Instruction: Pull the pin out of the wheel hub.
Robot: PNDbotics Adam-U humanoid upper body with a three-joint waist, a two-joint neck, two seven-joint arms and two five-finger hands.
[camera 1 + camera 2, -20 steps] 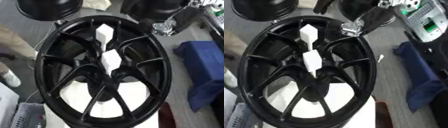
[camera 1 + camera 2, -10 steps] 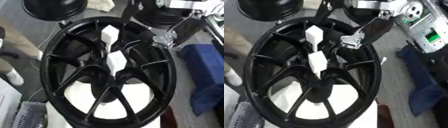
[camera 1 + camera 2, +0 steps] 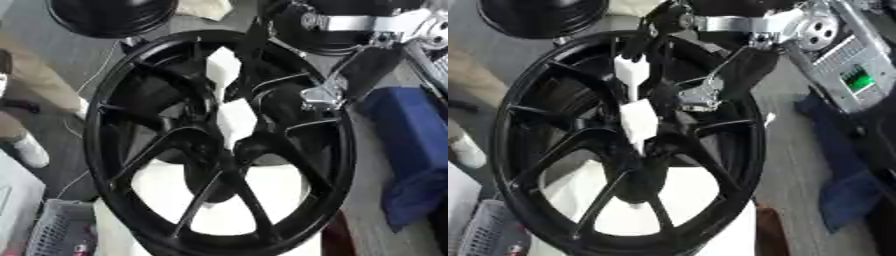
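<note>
A large black spoked wheel hub (image 3: pixel 131 125) fills the middle of both eye views, lying on a white support. Two white block-shaped pin pieces stand along its middle: an upper one (image 3: pixel 223 67) near the far rim and a lower one (image 3: pixel 236 120) just above the hub centre. My right hand (image 3: pixel 741 67) reaches in from the upper right over the hub's far right spokes. Its black fingers are spread, and a silver-tipped finger (image 3: pixel 697 97) hangs just right of the lower white piece without touching it. Nothing is held. My left hand shows in neither view.
A blue cloth (image 3: pixel 411 150) lies right of the hub. A second black wheel (image 3: pixel 109 17) sits at the top left. A grey basket (image 3: pixel 52 230) is at the bottom left. A person's leg and white shoe (image 3: pixel 26 150) stand at the left. A grey box with a green display (image 3: pixel 855 80) is at the upper right.
My right arm has come in from the upper right and moved down and left over the hub towards the white pieces. The whole picture has also shifted slightly.
</note>
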